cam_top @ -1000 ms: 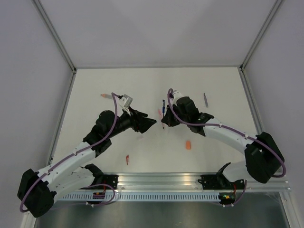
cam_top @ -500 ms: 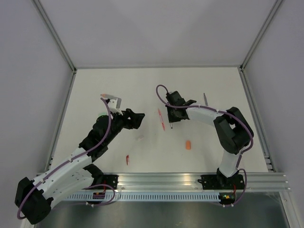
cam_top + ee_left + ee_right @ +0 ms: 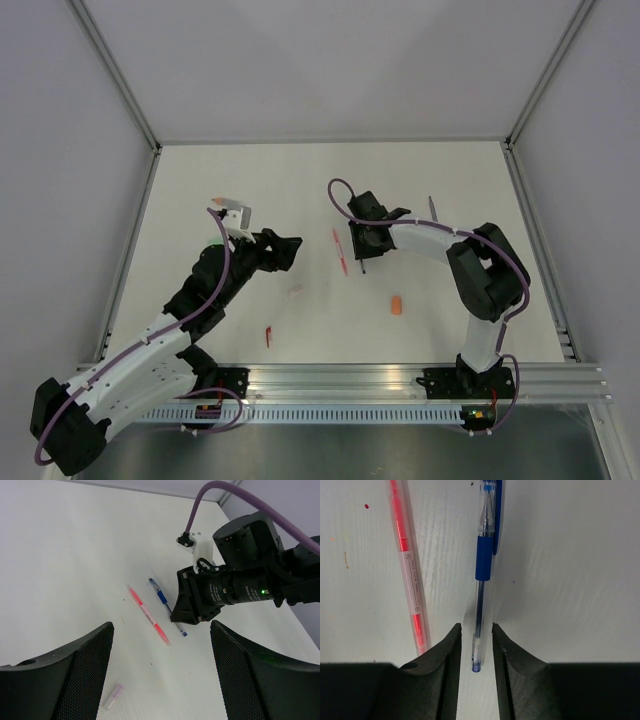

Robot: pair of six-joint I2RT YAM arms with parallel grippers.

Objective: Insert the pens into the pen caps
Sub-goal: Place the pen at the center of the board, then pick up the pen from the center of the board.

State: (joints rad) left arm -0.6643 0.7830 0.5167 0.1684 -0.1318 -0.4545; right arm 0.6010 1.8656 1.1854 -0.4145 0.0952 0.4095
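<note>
A blue pen (image 3: 482,575) lies flat on the white table, and a blue clip runs beside its far end. My right gripper (image 3: 476,630) is open and straddles the pen's near end, with a gap on each side. A red pen (image 3: 407,570) lies just left of it, almost parallel. Both the red pen (image 3: 148,616) and the blue pen (image 3: 161,596) also appear in the left wrist view, ahead of my left gripper (image 3: 161,650). That gripper is wide open and holds nothing. A pale clear cap (image 3: 113,696) lies by its left finger. An orange cap (image 3: 397,305) rests nearer the arms' bases.
A dark pen (image 3: 432,208) lies at the right, beyond the right arm. A salmon pen (image 3: 217,202) lies behind the left wrist, and a small red piece (image 3: 268,336) sits near the front rail. Grey walls with metal posts enclose the table (image 3: 300,180).
My right gripper has opened and the blue pen now lies on the table between its jaws. Both arms drew apart from the middle; the left gripper pulled back to the left.
</note>
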